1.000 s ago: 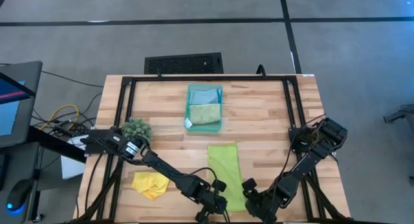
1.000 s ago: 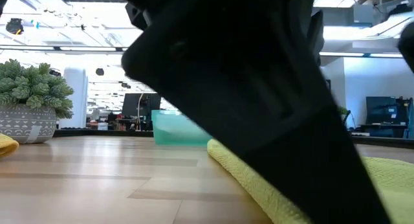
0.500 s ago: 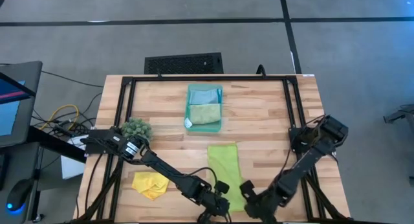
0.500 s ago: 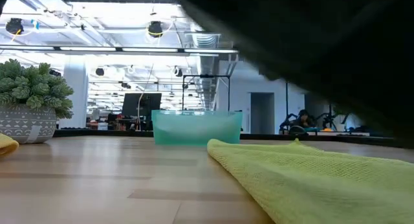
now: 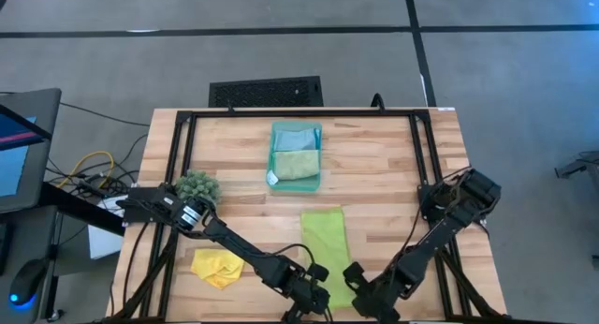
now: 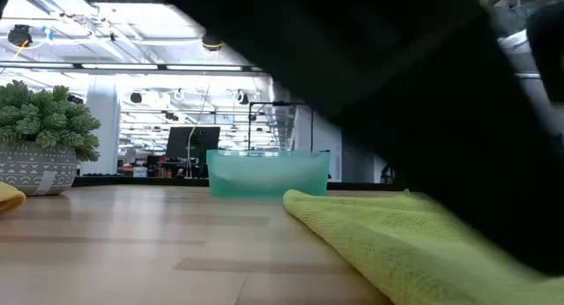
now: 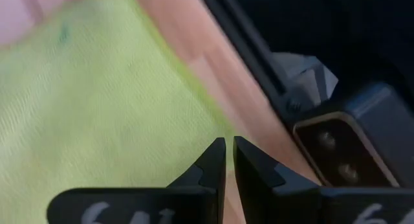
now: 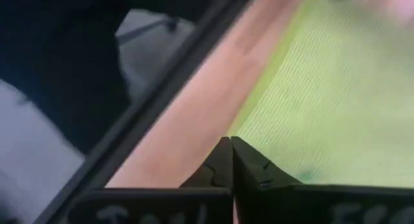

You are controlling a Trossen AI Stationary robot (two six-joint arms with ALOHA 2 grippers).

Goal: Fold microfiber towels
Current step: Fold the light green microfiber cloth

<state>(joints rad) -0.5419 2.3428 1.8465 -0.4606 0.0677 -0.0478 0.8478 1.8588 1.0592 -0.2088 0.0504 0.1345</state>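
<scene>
A lime green towel (image 5: 324, 240) lies flat on the wooden table, stretching from its middle to the near edge. My left gripper (image 5: 315, 294) is shut above the towel's near left corner. My right gripper (image 5: 356, 279) is shut above its near right corner. A crumpled yellow towel (image 5: 217, 266) lies at the near left. A light blue towel (image 5: 296, 137) and a pale sage green one (image 5: 296, 165) lie folded in the teal tray (image 5: 319, 155). My left gripper (image 7: 228, 143) has its shut fingertips above the lime towel's edge at the near left corner (image 7: 207, 130), slanting down from the near side. The towel (image 7: 97, 107) still lies spread on the table. My right gripper (image 8: 228, 143) is above the lime towel's near right corner (image 8: 249, 136) with shut fingertips, slanting down from the near side. The cloth beyond them (image 8: 323, 107) lies flat on the wood.
A potted dark-green plant (image 5: 197, 185) stands at the table's left. A black frame rail runs along the table's edges, close to both grippers (image 7: 259, 75). Bare wood lies left and right of the lime towel.
A dark arm close before the low camera has swung off the middle of that view to its right side, uncovering the tray and the lime towel. The towel lies as it did.
</scene>
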